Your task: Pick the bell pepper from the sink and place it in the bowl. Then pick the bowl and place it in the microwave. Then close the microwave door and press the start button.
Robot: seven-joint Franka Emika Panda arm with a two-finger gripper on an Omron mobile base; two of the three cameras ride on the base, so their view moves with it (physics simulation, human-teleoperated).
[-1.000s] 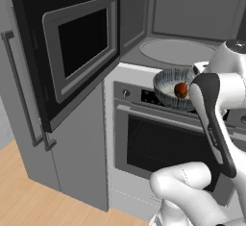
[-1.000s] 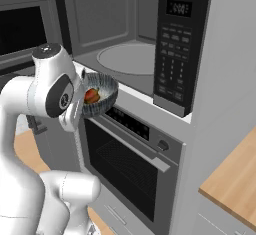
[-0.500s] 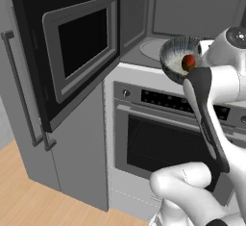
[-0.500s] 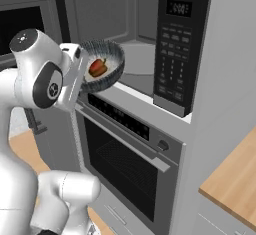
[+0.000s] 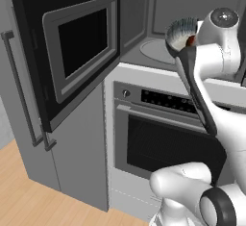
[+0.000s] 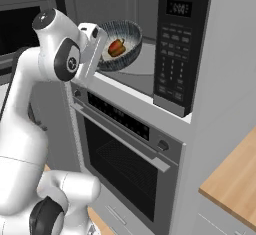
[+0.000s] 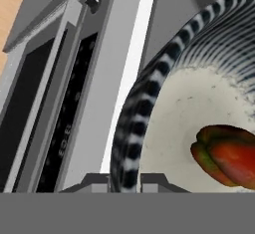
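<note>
The gripper [image 7: 124, 178] is clamped on the rim of the bowl [image 6: 121, 45], one finger on either side of the striped edge. The bowl (finely lined dark outside, pale speckled inside) is tilted steeply and held up at the mouth of the microwave [image 5: 158, 23], above the oven [image 6: 125, 149]. The pepper [image 6: 116, 47], red-orange with a green tinge, lies inside the bowl against its pale wall. The door [image 5: 72, 47] stands swung wide open.

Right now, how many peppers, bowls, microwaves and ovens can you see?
bell pepper: 1
bowl: 1
microwave: 1
oven: 1
Total: 4
</note>
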